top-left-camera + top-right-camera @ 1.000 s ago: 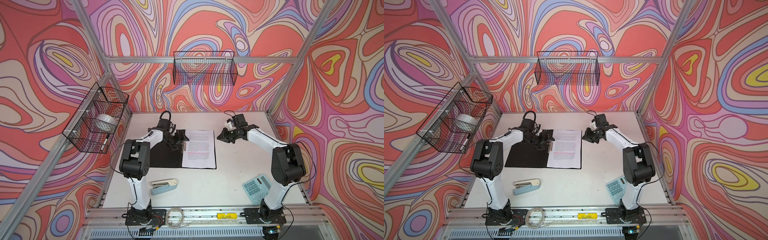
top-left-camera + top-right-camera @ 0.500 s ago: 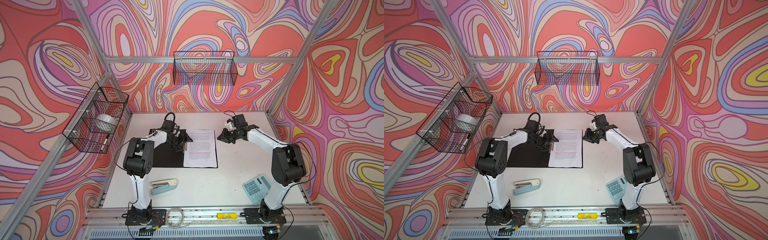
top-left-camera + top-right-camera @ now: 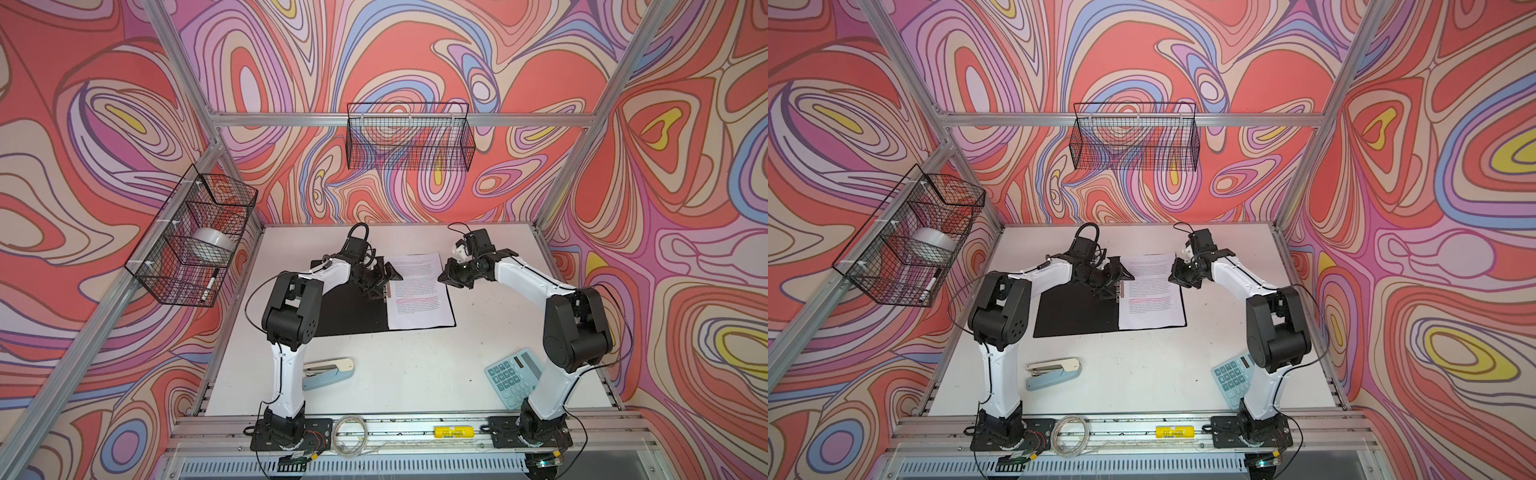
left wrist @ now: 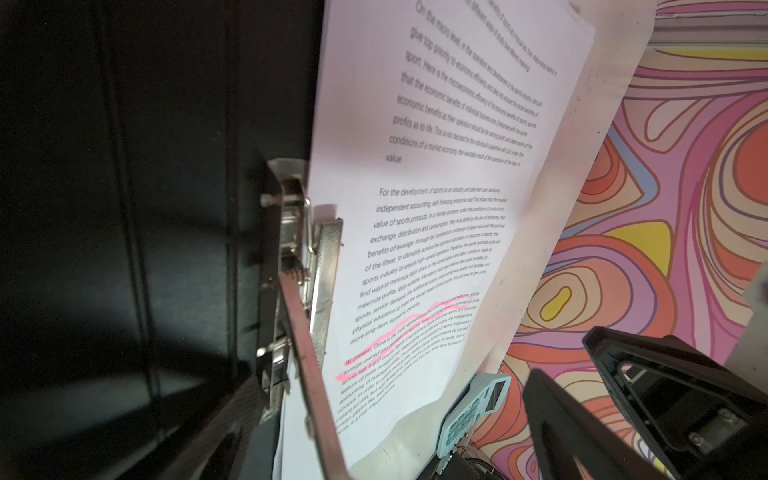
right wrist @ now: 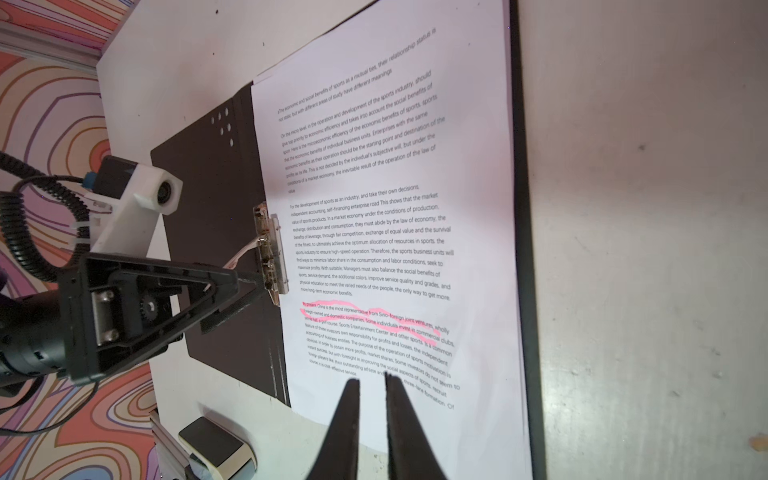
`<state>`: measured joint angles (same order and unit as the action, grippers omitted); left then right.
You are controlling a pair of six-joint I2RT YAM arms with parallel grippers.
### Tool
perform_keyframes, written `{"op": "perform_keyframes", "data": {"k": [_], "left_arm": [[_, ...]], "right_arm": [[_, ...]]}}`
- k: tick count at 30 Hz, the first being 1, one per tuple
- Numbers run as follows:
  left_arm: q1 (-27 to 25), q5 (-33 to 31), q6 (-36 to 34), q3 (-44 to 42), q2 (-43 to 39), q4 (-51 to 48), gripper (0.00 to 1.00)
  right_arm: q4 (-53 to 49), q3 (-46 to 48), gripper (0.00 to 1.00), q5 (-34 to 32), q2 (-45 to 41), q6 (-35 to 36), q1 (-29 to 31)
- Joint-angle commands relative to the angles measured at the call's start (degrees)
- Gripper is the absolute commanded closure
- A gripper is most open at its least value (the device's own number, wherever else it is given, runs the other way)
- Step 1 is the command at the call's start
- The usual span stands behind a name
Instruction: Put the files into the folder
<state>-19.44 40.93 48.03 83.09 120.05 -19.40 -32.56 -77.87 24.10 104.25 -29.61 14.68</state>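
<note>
Files (image 3: pixel 419 291) lay face up on the half of the open folder (image 3: pixel 349 311) nearer the table's right edge. The folder itself was flat toward the table's far edge, black inside upward. Pink highlighter marked a few lines on the top sheet, toward its front end. Along the sheets' spine-side edge sat the metal clip (image 4: pixel 326 266), its textured bar over the paper margin and its lever tilted up; whether the bar truly pressed the paper was hard to tell. The left gripper (image 3: pixel 381 282) was spread wide at the clip, one finger (image 5: pixel 224 278) reaching the clip's end, grasping nothing. The right gripper (image 5: pixel 370 378) hung just over the files' right-hand edge, fingers drawn nearly together and empty. A blue calculator (image 3: pixel 511 376) lay near the table's front right corner, and a stapler (image 3: pixel 328 372) near its front edge toward the left.
</note>
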Motion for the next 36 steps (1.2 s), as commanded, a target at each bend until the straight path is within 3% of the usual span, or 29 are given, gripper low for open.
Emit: {"op": "perform_keyframes", "data": {"k": [1, 9, 17, 22, 27, 30, 36], "left_arm": [[-0.87, 0.04, 1.94, 1.02, 1.10, 0.85, 0.00], [0.36, -3.75, -9.33, 0.73, -5.27, -9.34, 0.00], [6.79, -5.86, -20.62, 1.92, -12.87, -18.72, 0.00], [10.42, -16.30, -35.34, 6.44, -15.38, -27.31, 0.00], [10.82, -26.26, -48.67, 6.64, -16.23, -30.89, 0.00], [11.52, -27.63, -52.67, 8.11, -14.32, -34.64, 0.00], [13.02, -26.82, -53.93, 6.16, -12.49, -35.16, 0.00]], "right_arm": [[-1.34, -2.60, 0.86, -2.38, -2.47, 0.76, -0.17], [-8.23, -8.80, 0.86, -5.87, -1.81, 4.47, -0.09], [-20.21, -21.27, 0.85, -12.27, 1.17, 9.81, 1.80], [-31.00, -35.71, 0.85, -18.10, 8.30, 12.78, 8.53], [-36.42, -45.89, 0.84, -23.63, 14.72, 12.08, 15.89], [-37.04, -49.33, 0.84, -24.94, 17.77, 10.78, 19.60], [-36.25, -54.28, 0.85, -26.66, 23.90, 8.84, 25.22]]}}
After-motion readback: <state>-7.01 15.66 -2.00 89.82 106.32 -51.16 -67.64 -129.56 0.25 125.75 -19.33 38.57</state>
